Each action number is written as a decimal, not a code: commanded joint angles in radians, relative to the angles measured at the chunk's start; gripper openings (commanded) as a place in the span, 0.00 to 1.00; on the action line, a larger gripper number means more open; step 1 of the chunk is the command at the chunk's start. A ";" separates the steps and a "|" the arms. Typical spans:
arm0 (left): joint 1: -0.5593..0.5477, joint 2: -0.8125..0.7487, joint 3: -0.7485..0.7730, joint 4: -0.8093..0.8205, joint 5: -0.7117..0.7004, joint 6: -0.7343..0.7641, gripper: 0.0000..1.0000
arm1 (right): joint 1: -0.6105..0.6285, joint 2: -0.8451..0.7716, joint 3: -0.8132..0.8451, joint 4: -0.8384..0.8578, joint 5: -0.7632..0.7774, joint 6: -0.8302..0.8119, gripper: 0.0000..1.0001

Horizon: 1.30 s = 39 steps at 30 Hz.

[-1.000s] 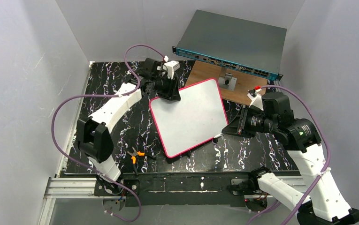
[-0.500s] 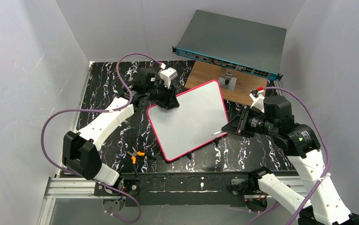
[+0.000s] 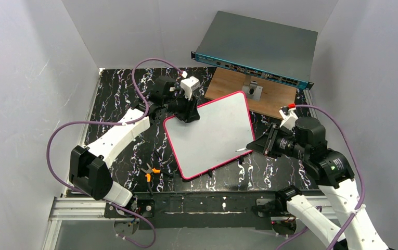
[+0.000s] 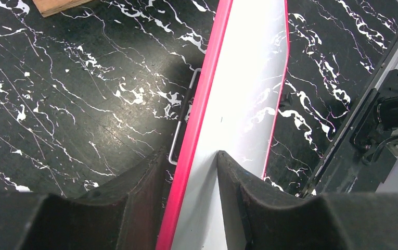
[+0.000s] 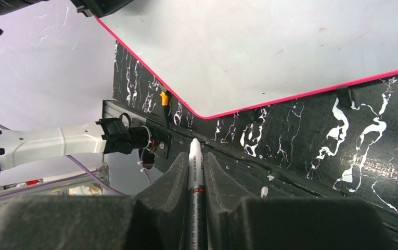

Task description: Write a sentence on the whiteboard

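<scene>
The whiteboard (image 3: 209,135), white with a thin pink-red frame, is tilted over the black marbled table. My left gripper (image 3: 186,113) is shut on its far left corner. In the left wrist view the fingers (image 4: 189,156) clamp the pink edge of the board (image 4: 243,94). My right gripper (image 3: 256,146) is shut on a white marker (image 5: 195,177), whose tip (image 3: 241,151) sits close to the board's right edge. The board's face (image 5: 269,52) shows no sentence and looks blank.
A grey-teal network switch (image 3: 259,47) stands at the back right. In front of it lies a wooden board (image 3: 282,99) with a small metal bracket (image 3: 252,91). Orange-handled pliers (image 3: 150,173) lie near the front left. Grey walls close in all sides.
My left arm has shifted a little and still holds the whiteboard tilted. My right gripper has hardly moved with the marker, and its tip still shows by the board's right edge.
</scene>
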 commanded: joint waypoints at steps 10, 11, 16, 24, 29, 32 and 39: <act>-0.017 -0.010 0.099 -0.108 0.081 -0.043 0.00 | 0.002 -0.024 -0.134 0.187 -0.025 -0.032 0.01; -0.018 -0.008 0.102 -0.113 0.074 -0.047 0.00 | 0.002 -0.027 -0.150 0.216 -0.036 -0.030 0.01; -0.020 -0.018 0.101 -0.125 0.005 -0.052 0.00 | 0.010 -0.123 -0.264 0.440 0.020 -0.022 0.01; -0.020 -0.033 0.079 -0.132 -0.068 -0.070 0.00 | 0.027 -0.039 -0.277 0.667 -0.012 0.022 0.01; -0.020 -0.052 0.054 -0.106 -0.113 -0.109 0.00 | 0.176 0.069 -0.245 0.799 0.119 0.021 0.01; -0.020 -0.048 0.060 -0.103 -0.132 -0.136 0.00 | 0.288 0.154 -0.166 0.787 0.172 -0.076 0.01; -0.020 -0.058 0.035 -0.050 -0.136 -0.163 0.00 | 0.476 0.207 -0.179 0.983 0.322 -0.197 0.01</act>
